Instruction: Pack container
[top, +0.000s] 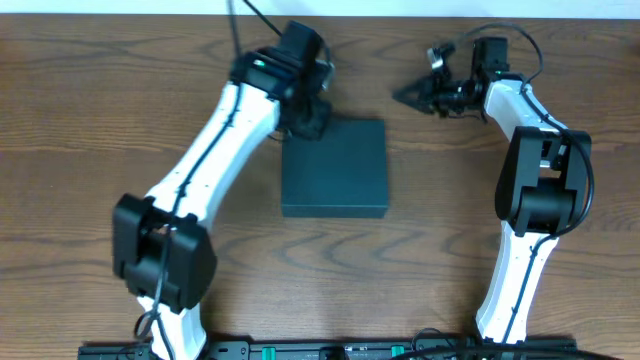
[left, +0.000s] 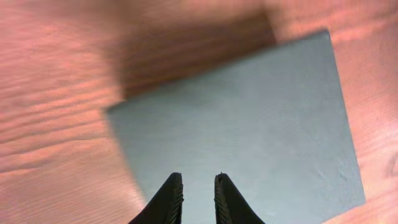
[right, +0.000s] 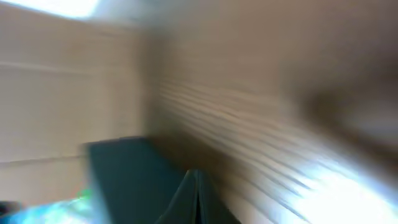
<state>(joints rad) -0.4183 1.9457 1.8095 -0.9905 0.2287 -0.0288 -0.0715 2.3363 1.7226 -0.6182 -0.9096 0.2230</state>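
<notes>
Container, the dark teal box, lies flat near the middle of the bench with its lid down and its top bare. My left arm reaches in slantwise from the near left. From overhead its wrist covers the box's far left corner, so that corner is hidden from me there.

My left pincer hangs over the lid, released. Its two black fingers stand a narrow slit apart, and the matte lid shows through the gap. The tips do not touch the lid.

My right pincer points leftward over bare wood, beyond the box's far right corner and well apart from it. It is clenched to a single dark wedge. The right wrist view is heavily blurred; it gives only a dark teal shape at lower left and streaked wood grain.

Black cables loop around the right wrist. A dark rail with small green lights runs along the near edge of the bench, between the two arm bases.
</notes>
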